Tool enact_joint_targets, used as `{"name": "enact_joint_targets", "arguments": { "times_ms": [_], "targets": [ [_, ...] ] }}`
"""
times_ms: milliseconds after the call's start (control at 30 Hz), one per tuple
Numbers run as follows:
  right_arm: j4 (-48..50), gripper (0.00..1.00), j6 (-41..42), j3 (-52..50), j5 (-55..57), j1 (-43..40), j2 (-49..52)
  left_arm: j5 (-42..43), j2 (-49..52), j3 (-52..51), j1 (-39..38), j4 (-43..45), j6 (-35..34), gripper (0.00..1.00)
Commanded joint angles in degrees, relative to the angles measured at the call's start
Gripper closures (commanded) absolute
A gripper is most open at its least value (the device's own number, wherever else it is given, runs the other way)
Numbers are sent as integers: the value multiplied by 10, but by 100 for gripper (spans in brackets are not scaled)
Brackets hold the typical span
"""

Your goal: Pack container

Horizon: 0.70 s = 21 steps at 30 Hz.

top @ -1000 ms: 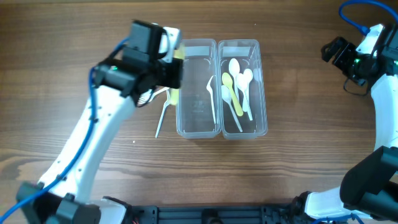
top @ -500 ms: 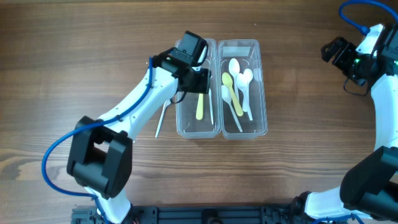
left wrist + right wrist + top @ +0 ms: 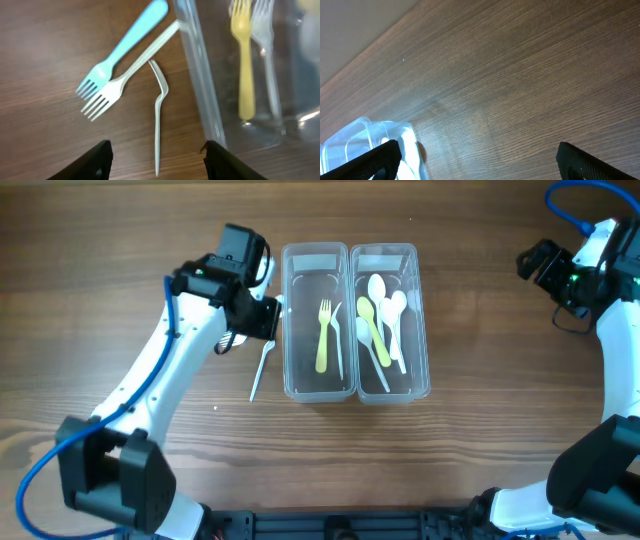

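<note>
Two clear containers stand side by side. The left container holds a yellow fork and a white fork. Several white and yellow spoons lie in the right container. My left gripper hovers open and empty just left of the left container. In the left wrist view its gripper is above a blue fork, a white fork and a thin white fork on its side on the table. My right gripper is open and empty at the far right.
The left container's clear wall runs just right of the loose forks. In the right wrist view, its gripper looks down on bare wood with a corner of the right container at the lower left.
The left gripper opened and let the yellow fork go into the left container. It then drew back left to above the loose forks. The right arm stayed still.
</note>
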Motion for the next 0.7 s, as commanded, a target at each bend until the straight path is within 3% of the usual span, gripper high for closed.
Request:
{"name": "enact_joint_targets", "arguments": {
  "times_ms": [0,367,600,667],
  "targets": [
    [1,0,8,8,-9,0,-9,-7,44,-52,1,38,41,40],
    [1,0,8,8,-9,0,-9,28,138,-97,2,74,72,52],
    [1,0,8,8,-9,0,-9,27,155,-112,2,93,73,54],
    [1,0,8,8,-9,0,-9,27,155,-112,2,95,73,59]
  ]
}}
